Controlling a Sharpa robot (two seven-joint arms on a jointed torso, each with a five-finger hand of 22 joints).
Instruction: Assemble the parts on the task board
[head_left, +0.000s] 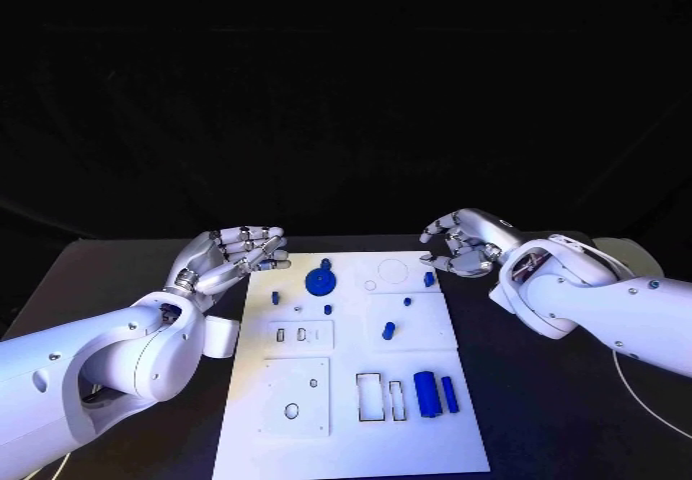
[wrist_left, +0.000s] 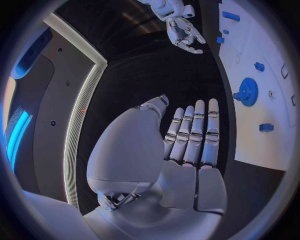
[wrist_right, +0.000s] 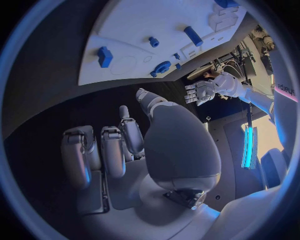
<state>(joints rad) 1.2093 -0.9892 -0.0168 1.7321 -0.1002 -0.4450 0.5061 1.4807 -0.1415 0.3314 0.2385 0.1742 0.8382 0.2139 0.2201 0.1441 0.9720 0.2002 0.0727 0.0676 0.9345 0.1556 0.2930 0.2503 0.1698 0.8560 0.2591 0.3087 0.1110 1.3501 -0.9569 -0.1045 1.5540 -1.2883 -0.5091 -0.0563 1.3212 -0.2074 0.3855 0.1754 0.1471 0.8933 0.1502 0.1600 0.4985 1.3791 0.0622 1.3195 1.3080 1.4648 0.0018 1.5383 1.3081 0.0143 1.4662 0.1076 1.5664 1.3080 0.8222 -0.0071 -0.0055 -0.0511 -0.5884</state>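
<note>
Your task board (head_left: 353, 370) lies in the middle of the black table (head_left: 130, 270), long side running away from you, and both hands flank its far end, just off its edges. Your left hand (head_left: 231, 255) is turned on its side with fingers straight and together, holding nothing. Your right hand (head_left: 464, 243) hovers with fingers curled loosely downward, also holding nothing. Judging by this, no part is picked yet: you are at the reach step. The blue gear (head_left: 322, 280) lies flat near the left hand. The blue cylinder (head_left: 427, 393) and small blue block (head_left: 428, 279) wait too. Next, lower onto one part and close carefully.
</note>
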